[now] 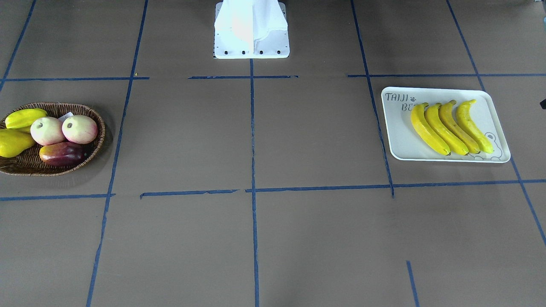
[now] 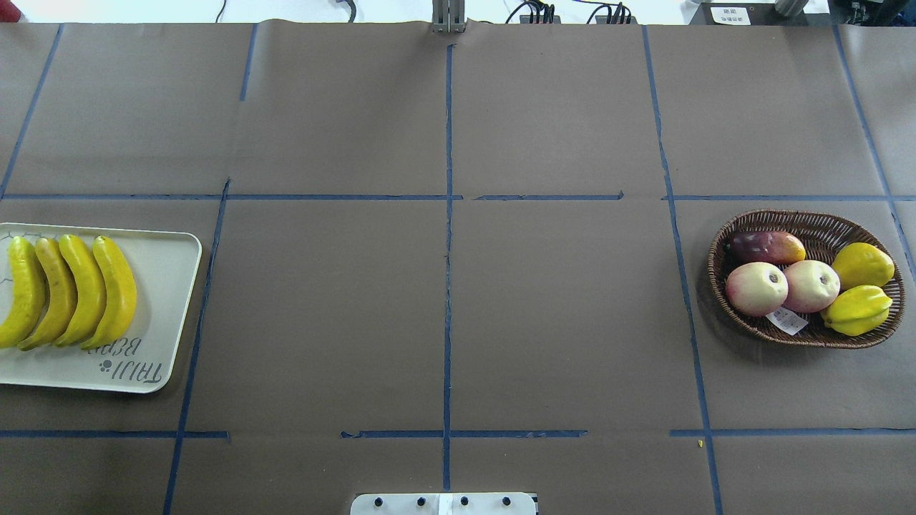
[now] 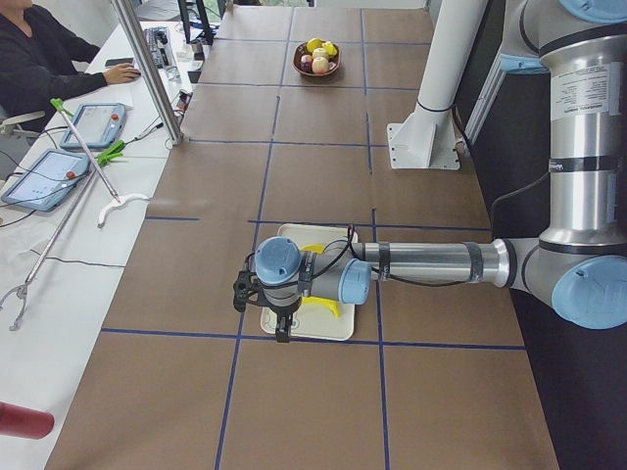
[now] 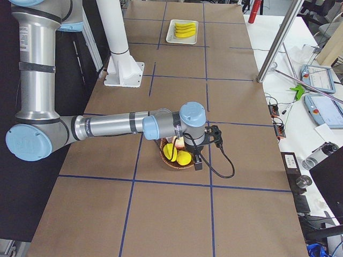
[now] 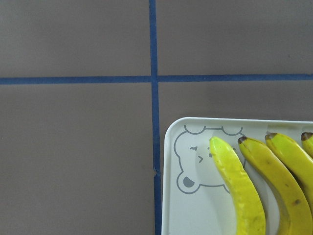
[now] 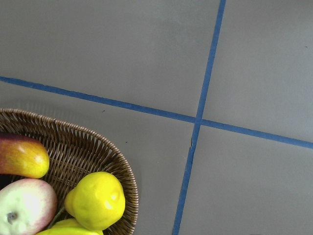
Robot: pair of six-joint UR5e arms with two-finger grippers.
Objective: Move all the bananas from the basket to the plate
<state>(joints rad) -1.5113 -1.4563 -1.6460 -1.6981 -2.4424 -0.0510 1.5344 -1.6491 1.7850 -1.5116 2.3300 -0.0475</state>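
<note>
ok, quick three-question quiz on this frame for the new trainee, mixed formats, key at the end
1. How many bananas lie on the plate?
2. True or false: at least one banana lies in the basket.
3. The plate sits on the robot's: A) left, B) right, C) centre line.

Key: 1. four; 2. false, the basket holds only other fruit; 3. A.
</note>
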